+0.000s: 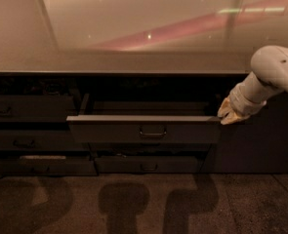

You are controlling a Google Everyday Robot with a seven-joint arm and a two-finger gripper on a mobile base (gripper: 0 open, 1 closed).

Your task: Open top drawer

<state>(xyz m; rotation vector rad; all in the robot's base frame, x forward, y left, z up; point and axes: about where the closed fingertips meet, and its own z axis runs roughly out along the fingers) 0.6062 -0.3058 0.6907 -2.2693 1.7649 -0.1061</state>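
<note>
The top drawer (109, 129) is a wide dark grey drawer under the counter. It stands pulled out toward me, with a small loop handle (153, 132) at the centre of its flat front. Its shallow tray shows behind the front, between pale side edges. My gripper (227, 115) is at the end of the white arm (273, 72) that comes in from the right. It sits at the drawer's right end, at the top corner of the front. It is far to the right of the handle.
A glossy counter top (133, 28) runs above the drawers. Closed drawers stand at the left (16, 110) and a lower row below (146, 165). A dark cabinet panel (260, 145) is at the right. Speckled floor (143, 204) lies in front, with shadows on it.
</note>
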